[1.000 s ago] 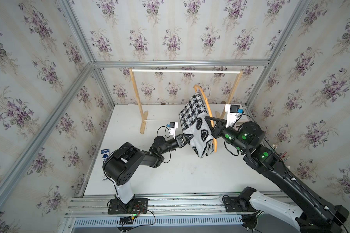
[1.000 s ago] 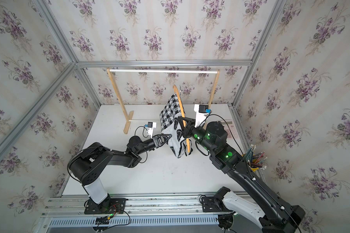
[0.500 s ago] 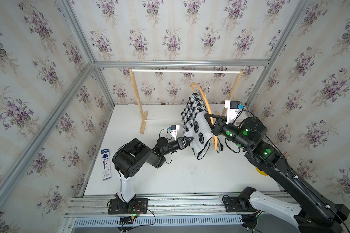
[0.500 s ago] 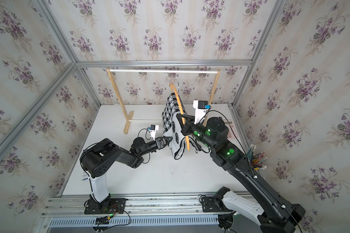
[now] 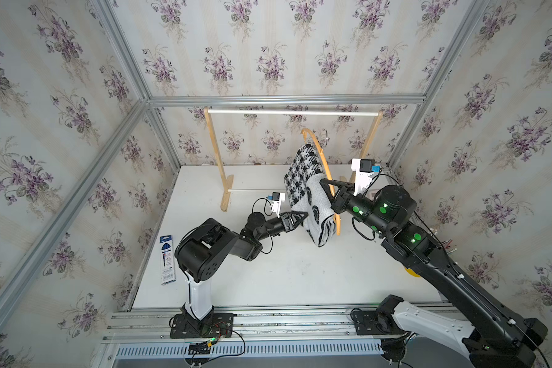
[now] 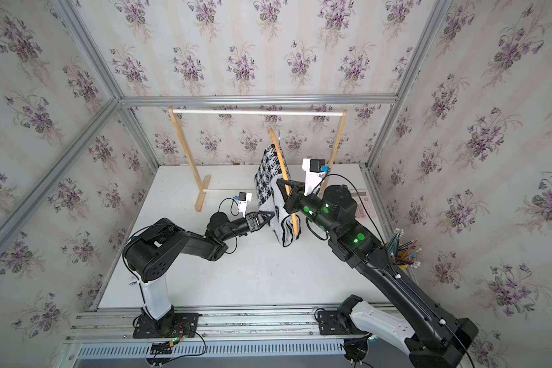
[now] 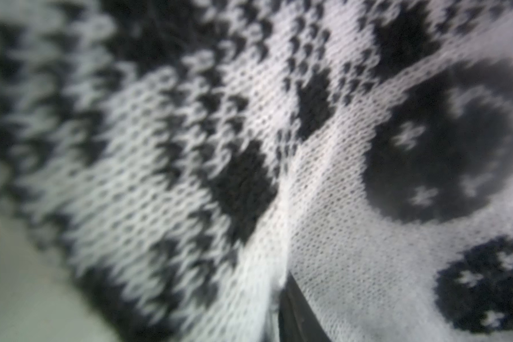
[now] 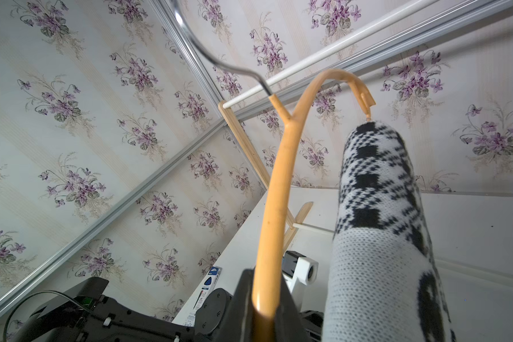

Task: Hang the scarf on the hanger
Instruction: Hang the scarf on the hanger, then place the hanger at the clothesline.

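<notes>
We see the scarf (image 5: 309, 191) draped over the crossbar of the hanger (image 5: 324, 162), a little right of centre in both top views and raised clear of the white table (image 5: 268, 270). Its houndstooth half sits higher up, and the grey half with black circles hangs down below.

The right gripper (image 5: 330, 191) is clamped on the wooden arm of the hanger; in the right wrist view the wood (image 8: 271, 225) runs straight down between the closed black jaws at the lower centre of the frame, with the silver hook (image 8: 219, 63) curling to the upper left. The scarf (image 8: 376, 237) fills the right side of that frame, wrapped round the crossbar.

The left gripper (image 5: 300, 216) reaches in from the left, its tip against the lower grey part of the cloth. The left wrist view shows only blurred knit (image 7: 249, 163) and one dark fingertip (image 7: 296, 311) at the bottom edge, so we cannot tell whether those jaws are parted or pinching.

At the right edge of a top view stands a pencil cup (image 6: 403, 261) filled with coloured pencils (image 6: 405, 247). A blue packet (image 5: 167, 259) lies at the left edge of the table.
</notes>
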You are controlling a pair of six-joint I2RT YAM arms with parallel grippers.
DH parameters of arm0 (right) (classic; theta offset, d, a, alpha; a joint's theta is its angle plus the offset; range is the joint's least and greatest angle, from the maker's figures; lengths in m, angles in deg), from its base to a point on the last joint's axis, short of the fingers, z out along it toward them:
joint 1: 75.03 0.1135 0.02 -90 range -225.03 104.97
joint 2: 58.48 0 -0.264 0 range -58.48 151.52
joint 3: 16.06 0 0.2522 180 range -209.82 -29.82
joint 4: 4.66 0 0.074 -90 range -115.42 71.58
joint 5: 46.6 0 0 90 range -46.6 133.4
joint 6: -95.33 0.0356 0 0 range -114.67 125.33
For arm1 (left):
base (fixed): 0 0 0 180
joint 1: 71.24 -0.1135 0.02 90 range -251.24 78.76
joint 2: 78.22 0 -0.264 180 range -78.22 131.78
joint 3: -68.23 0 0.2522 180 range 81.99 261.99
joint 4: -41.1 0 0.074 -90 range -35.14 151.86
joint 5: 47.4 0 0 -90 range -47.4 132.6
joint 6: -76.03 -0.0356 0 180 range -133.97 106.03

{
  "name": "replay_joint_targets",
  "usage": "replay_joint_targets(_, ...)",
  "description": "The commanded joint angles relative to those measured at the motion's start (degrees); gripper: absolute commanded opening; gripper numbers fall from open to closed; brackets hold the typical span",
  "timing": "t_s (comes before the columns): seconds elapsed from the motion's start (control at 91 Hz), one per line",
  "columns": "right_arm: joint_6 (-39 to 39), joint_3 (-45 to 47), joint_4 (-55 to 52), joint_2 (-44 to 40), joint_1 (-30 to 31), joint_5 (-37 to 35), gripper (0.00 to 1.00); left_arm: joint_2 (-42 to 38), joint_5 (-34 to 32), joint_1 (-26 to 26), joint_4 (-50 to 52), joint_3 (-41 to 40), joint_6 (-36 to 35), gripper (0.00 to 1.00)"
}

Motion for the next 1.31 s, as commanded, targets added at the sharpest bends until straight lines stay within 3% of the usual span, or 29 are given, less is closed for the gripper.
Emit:
replay_joint_targets(0.0,-1.29,-0.42,8.79,-0.35,0.08,0.11,0.0,-0.39,1.41,0.0,-0.35,-0.41,-0.14,0.42)
replay_joint_targets(0.198,-1.94,-1.03,8.26,-0.35,0.0,-0.19,0.0,1.56,2.83,0.08,-0.38,-0.52,0.39,0.52)
replay_joint_targets(0.44,-2.59,-1.37,7.69,0.07,-0.31,-0.19,0.0,2.9,2.74,-0.01,-0.42,-4.5,-1.42,0.54)
replay_joint_targets(0.67,-3.2,-1.97,6.49,0.45,-0.83,0.31,0.0,-3.54,1.2,-0.89,-0.36,-9.16,-4.43,0.55)
replay_joint_targets(0.978,-3.19,-6.73,5.67,6.82,-2.97,2.45,0.0,-4.99,-3.04,-6.67,0.84,-10.96,-6.33,0.54)
replay_joint_targets(1.088,-3.04,-8.66,5.67,9.79,-4.18,3.17,0.0,-6.62,-3.36,-8.99,10.0,-6.73,-10.05,0.53)
replay_joint_targets(1.297,-2.14,-9.55,7.62,13.0,-7.85,5.47,0.0,-19.19,-13.15,-9.06,50.85,6.38,-28.8,0.5)
